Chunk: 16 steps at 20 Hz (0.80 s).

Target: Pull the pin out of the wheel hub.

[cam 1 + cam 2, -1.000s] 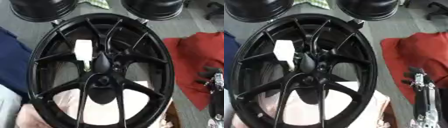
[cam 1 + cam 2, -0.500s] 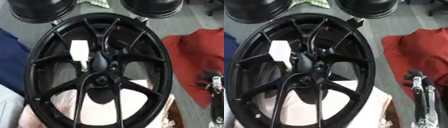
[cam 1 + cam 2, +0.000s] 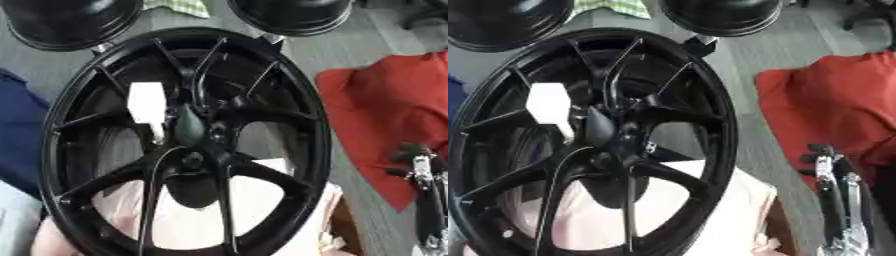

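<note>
Black alloy wheel hub (image 3: 188, 145) holds a white pin (image 3: 147, 106) left of centre; right robot hand (image 3: 837, 197) near-right, fingers' state unclear.

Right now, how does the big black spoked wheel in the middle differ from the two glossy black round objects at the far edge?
The big black spoked wheel lies mostly in view; the two glossy black round objects are cut off by the top edge. The wheel shows open spokes with pale cloth visible through them; the far objects show smooth closed surfaces. The wheel carries a white piece near its hub; they carry nothing visible. All are black and round.
</note>
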Each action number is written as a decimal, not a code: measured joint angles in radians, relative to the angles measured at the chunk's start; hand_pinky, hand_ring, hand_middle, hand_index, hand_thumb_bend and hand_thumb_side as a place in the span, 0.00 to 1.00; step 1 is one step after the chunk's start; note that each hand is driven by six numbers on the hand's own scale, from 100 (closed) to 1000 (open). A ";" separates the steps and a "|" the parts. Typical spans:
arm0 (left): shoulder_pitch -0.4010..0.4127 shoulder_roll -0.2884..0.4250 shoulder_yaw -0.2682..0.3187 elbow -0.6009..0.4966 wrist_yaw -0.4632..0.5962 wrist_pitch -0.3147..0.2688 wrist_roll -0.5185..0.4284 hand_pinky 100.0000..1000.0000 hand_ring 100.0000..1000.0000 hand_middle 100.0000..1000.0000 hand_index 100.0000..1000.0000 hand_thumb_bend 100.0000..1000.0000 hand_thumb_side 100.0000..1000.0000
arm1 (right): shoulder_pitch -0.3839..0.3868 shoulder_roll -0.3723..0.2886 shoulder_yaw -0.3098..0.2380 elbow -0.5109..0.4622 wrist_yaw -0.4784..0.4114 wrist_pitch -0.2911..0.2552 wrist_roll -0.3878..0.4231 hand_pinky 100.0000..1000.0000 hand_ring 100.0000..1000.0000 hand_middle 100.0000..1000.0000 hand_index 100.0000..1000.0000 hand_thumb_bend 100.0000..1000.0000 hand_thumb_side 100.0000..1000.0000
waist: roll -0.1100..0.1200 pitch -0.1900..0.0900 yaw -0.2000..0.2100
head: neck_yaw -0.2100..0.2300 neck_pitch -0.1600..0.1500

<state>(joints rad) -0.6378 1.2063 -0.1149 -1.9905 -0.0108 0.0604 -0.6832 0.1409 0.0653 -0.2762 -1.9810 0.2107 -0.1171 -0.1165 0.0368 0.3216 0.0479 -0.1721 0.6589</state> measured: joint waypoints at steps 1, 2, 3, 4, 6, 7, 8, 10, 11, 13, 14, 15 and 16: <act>-0.029 -0.001 -0.011 0.000 0.000 0.006 -0.040 0.76 0.67 0.65 0.77 0.35 0.47 | 0.002 0.000 0.000 0.000 0.003 0.000 0.000 0.57 0.69 0.46 0.67 0.00 0.80 | 0.000 -0.001 -0.001 | -0.001 0.000; -0.058 -0.002 -0.024 0.000 0.000 0.014 -0.072 0.76 0.67 0.65 0.77 0.35 0.47 | 0.002 0.000 0.001 0.000 0.006 0.000 0.000 0.57 0.69 0.46 0.67 0.00 0.80 | 0.000 -0.001 -0.002 | -0.003 0.000; -0.083 -0.003 -0.036 0.000 0.001 0.023 -0.098 0.76 0.67 0.65 0.77 0.35 0.47 | 0.003 0.000 0.002 0.000 0.008 0.001 0.000 0.57 0.69 0.46 0.67 0.00 0.80 | 0.001 -0.002 -0.002 | -0.004 0.000; -0.108 -0.008 -0.050 0.000 0.002 0.034 -0.119 0.76 0.67 0.65 0.77 0.36 0.47 | 0.004 0.000 0.003 0.000 0.008 0.001 0.000 0.57 0.69 0.46 0.67 0.00 0.80 | 0.003 -0.002 -0.002 | -0.005 0.000; -0.153 -0.023 -0.080 0.000 0.003 0.059 -0.147 0.76 0.67 0.65 0.77 0.36 0.46 | 0.008 0.000 0.005 0.000 0.011 0.002 0.001 0.57 0.69 0.46 0.67 0.00 0.80 | 0.005 -0.006 -0.002 | -0.005 0.001; -0.178 -0.032 -0.098 -0.001 0.003 0.072 -0.157 0.76 0.67 0.65 0.77 0.36 0.46 | 0.010 0.000 0.005 0.000 0.013 0.003 0.001 0.57 0.69 0.46 0.67 0.00 0.80 | 0.005 -0.008 -0.002 | -0.005 0.004; -0.204 -0.043 -0.118 -0.001 0.004 0.088 -0.167 0.75 0.66 0.65 0.77 0.36 0.46 | 0.010 0.000 0.005 0.000 0.015 0.004 0.002 0.57 0.69 0.46 0.67 0.00 0.80 | 0.005 -0.011 -0.001 | -0.005 0.006; -0.261 -0.070 -0.159 -0.002 0.005 0.125 -0.184 0.75 0.66 0.65 0.77 0.37 0.47 | 0.011 0.000 0.005 0.000 0.015 0.007 0.001 0.57 0.69 0.46 0.67 0.00 0.80 | 0.007 -0.014 0.001 | -0.005 0.008; -0.290 -0.086 -0.179 -0.003 0.005 0.146 -0.192 0.75 0.66 0.65 0.77 0.37 0.47 | 0.011 0.000 0.005 0.000 0.015 0.010 0.001 0.57 0.69 0.46 0.67 0.00 0.80 | 0.008 -0.015 0.002 | -0.005 0.008; -0.346 -0.122 -0.220 -0.004 0.001 0.188 -0.204 0.75 0.66 0.65 0.77 0.37 0.47 | 0.011 0.000 0.005 0.000 0.015 0.013 0.002 0.57 0.69 0.46 0.67 0.00 0.80 | 0.010 -0.019 0.002 | -0.003 0.008; -0.369 -0.138 -0.237 -0.005 -0.004 0.206 -0.207 0.75 0.66 0.65 0.77 0.37 0.47 | 0.011 0.000 0.005 0.000 0.015 0.015 0.003 0.57 0.69 0.46 0.67 0.00 0.80 | 0.010 -0.021 0.002 | -0.002 0.009; -0.390 -0.155 -0.253 -0.005 -0.008 0.223 -0.208 0.75 0.66 0.65 0.77 0.37 0.46 | 0.011 0.000 0.006 0.000 0.015 0.016 0.004 0.57 0.69 0.46 0.67 0.00 0.80 | 0.010 -0.022 0.002 | 0.000 0.009; -0.411 -0.171 -0.269 -0.003 -0.015 0.238 -0.209 0.75 0.66 0.64 0.77 0.37 0.46 | 0.012 0.000 0.006 0.000 0.015 0.018 0.005 0.57 0.69 0.46 0.67 0.00 0.81 | 0.010 -0.022 0.002 | 0.002 0.009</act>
<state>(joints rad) -1.0488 1.0348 -0.3841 -1.9939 -0.0254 0.2987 -0.8919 0.1525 0.0653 -0.2706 -1.9810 0.2261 -0.0990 -0.1118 0.0468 0.2991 0.0497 -0.1698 0.6677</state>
